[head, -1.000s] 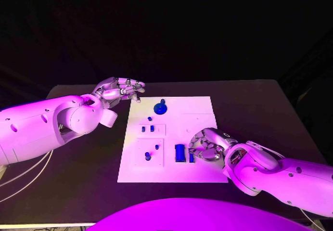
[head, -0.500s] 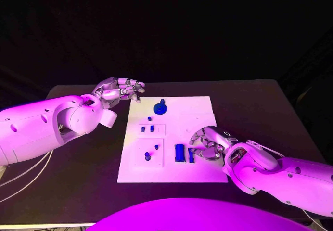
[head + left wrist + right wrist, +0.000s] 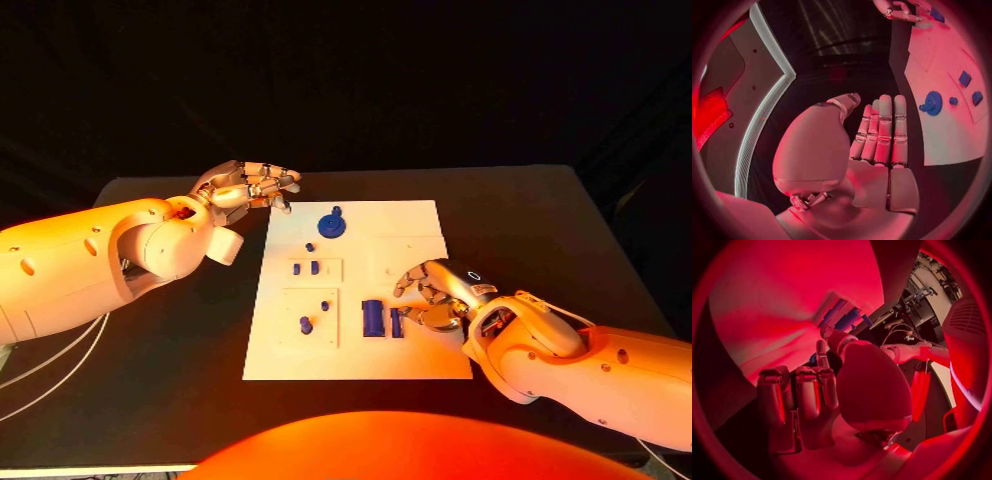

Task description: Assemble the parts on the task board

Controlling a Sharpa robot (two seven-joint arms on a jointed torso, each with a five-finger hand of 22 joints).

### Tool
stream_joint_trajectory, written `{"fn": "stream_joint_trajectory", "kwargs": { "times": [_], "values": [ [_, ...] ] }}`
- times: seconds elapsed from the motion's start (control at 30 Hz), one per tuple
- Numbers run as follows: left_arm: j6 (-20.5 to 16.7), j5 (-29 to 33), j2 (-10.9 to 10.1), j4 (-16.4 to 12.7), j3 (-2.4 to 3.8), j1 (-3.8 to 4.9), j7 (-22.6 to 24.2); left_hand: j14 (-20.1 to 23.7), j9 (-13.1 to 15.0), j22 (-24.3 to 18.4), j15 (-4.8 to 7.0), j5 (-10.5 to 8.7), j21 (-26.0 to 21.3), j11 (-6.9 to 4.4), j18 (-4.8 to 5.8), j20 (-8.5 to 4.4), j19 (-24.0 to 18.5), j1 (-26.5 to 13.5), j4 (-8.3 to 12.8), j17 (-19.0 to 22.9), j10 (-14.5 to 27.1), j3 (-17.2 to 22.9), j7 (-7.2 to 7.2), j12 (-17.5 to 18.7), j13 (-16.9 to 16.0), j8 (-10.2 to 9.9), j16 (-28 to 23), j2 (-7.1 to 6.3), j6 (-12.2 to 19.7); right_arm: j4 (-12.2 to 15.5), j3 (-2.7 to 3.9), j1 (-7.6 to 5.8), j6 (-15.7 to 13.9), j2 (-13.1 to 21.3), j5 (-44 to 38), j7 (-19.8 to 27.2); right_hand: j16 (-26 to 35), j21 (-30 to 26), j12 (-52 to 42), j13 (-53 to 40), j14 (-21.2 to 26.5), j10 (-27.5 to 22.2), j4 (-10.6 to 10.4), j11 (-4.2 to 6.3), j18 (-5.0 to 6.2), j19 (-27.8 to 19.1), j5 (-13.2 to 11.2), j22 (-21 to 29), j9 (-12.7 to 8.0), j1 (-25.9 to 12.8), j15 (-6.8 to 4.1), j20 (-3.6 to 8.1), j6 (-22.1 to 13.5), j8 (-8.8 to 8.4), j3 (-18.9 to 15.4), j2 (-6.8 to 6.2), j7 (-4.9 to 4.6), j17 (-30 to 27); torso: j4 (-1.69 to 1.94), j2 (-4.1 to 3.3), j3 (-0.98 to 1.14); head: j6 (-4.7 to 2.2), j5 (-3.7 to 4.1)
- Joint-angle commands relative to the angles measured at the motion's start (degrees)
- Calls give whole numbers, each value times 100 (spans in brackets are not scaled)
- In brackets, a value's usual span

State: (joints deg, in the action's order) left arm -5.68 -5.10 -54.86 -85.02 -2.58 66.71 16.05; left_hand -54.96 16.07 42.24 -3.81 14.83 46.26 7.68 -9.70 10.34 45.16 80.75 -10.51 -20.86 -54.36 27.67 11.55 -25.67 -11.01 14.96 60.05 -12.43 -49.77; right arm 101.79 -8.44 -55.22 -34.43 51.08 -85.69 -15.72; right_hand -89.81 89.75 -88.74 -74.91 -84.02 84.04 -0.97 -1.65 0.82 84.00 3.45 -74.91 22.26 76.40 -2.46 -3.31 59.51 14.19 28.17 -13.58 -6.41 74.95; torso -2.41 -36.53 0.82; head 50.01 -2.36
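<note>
The white task board (image 3: 418, 350) lies mid-table and also shows in the left wrist view (image 3: 942, 135). A blue round knob (image 3: 333, 225) stands near its far edge, seen again as the knob (image 3: 932, 103). Small blue pegs (image 3: 297, 268) and a blue block (image 3: 372, 317) with a narrow blue strip (image 3: 397, 322) beside it sit lower down. My right hand (image 3: 437, 297) hovers over the board just right of the strip, fingers curled in, nothing visibly held (image 3: 811, 390). My left hand (image 3: 253, 185) is off the board's far left corner, its fingers (image 3: 879, 130) straight and empty.
The black table (image 3: 562, 230) surrounds the board, with bare room to the right and behind. Nothing lies at the board's far left corner, just under my left hand's fingers. White cables (image 3: 58, 360) hang by the left arm.
My right hand has drawn a little to the right, off the narrow strip, which now shows in full beside the block. The left hand has not moved.
</note>
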Motion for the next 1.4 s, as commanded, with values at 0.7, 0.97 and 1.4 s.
{"fn": "stream_joint_trajectory", "kwargs": {
  "times": [0.7,0.97,1.4],
  "values": [
    [-1038,801,702,913,0,-187,1255,1117,-124,-1591,-507,-17,-2520,270,-70,612,-886,103,-379,978,46,-318,-230,879,702,100,-2915,-51,360,-2591,191,-946,538,-636,6805,3649,5953,-8592,7346,4239,2494,-2485,-890,-501,927,-2361,-24,2756,-122,126,590,-594,-937,177,102,-87,-369,-3788,-52,338,-125,-848,123],
    [-927,663,951,1263,0,-208,1022,5496,-1607,-4224,381,-1483,-4626,-768,970,-1034,-4516,-2438,1051,2086,5436,-2767,-1155,2567,1101,-1496,-6005,1243,4977,-2986,233,-957,325,-850,6521,3388,8981,-8975,8874,7491,8402,-4314,97,165,-82,-8400,-345,7491,-2226,-2292,246,331,-5951,-1419,-2817,1358,641,-7495,-50,335,-119,-914,108],
    [-2312,590,982,429,122,-420,1189,5496,-1607,-4224,381,-1483,-4626,-768,970,-1034,-4516,-8075,1051,2086,5436,-2767,-1155,2567,1101,-1496,-6005,1243,4977,-1817,629,-657,-514,-713,7849,4142,8981,-8975,8874,7491,8402,-8404,97,165,-82,-8400,-345,7491,-2226,-7640,246,331,-5951,-1419,-2817,1358,641,-7495,197,505,-88,-1467,217]
  ]
}}
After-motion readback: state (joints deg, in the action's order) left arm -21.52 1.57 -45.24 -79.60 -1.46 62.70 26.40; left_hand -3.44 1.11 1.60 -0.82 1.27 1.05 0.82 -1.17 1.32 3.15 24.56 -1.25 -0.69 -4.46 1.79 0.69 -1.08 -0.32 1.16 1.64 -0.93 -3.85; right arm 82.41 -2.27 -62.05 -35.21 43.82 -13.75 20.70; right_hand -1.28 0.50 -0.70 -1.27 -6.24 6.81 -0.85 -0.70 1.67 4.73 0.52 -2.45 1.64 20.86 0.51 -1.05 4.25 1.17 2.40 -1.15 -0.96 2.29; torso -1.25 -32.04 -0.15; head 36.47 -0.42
